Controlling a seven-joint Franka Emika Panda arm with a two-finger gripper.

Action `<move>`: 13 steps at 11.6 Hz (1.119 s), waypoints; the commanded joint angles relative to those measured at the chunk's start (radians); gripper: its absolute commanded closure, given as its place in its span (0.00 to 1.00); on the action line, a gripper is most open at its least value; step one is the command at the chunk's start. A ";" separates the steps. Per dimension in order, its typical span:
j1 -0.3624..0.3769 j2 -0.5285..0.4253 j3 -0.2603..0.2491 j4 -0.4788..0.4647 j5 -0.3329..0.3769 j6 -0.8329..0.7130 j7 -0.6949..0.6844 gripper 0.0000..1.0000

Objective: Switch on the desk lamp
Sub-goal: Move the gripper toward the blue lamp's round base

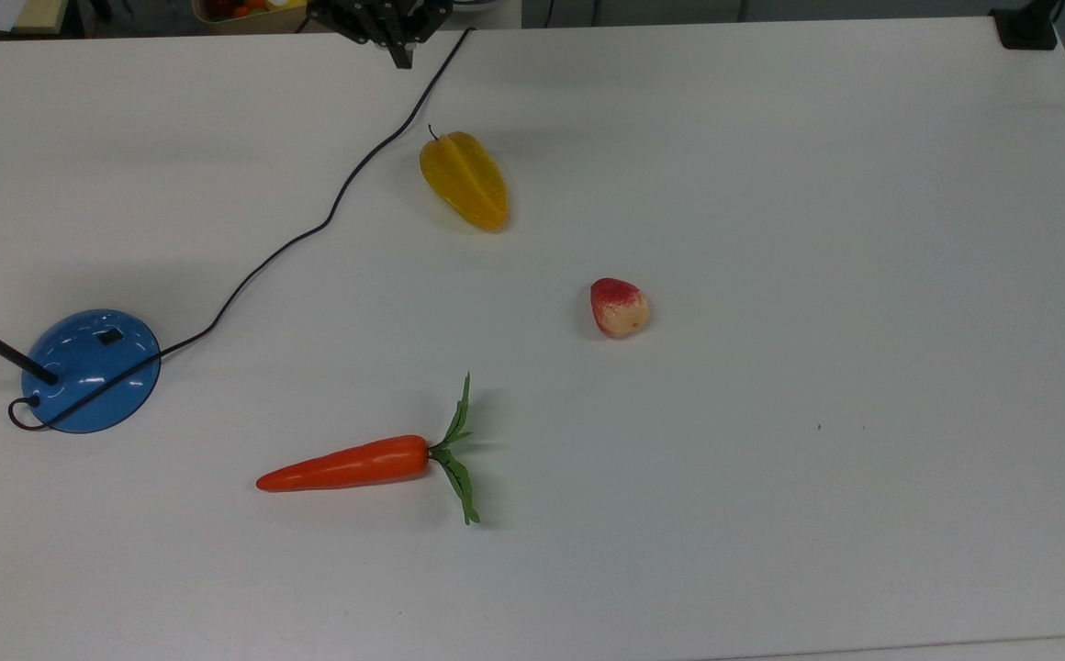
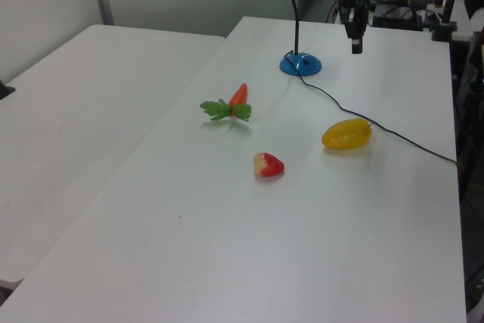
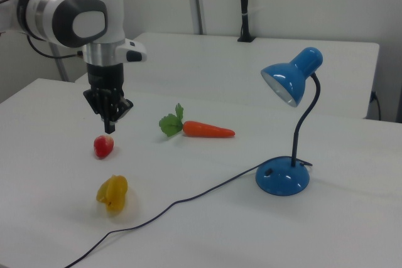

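One claw (image 3: 110, 128) (fingers together) above table edge (image 1: 679, 23), lamp (image 3: 282, 177) apart.

end effector (image 3: 109, 128) pointing down, fingers together

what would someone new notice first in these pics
Probably the blue desk lamp at the right view's right, its cord trailing across the white table. Next, the robot's gripper, fingers shut, hangs above the table, away from the lamp, with a bright orange carrot between them.
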 commanded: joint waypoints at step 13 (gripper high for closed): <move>-0.172 0.288 -0.117 -0.077 0.017 0.920 0.134 1.00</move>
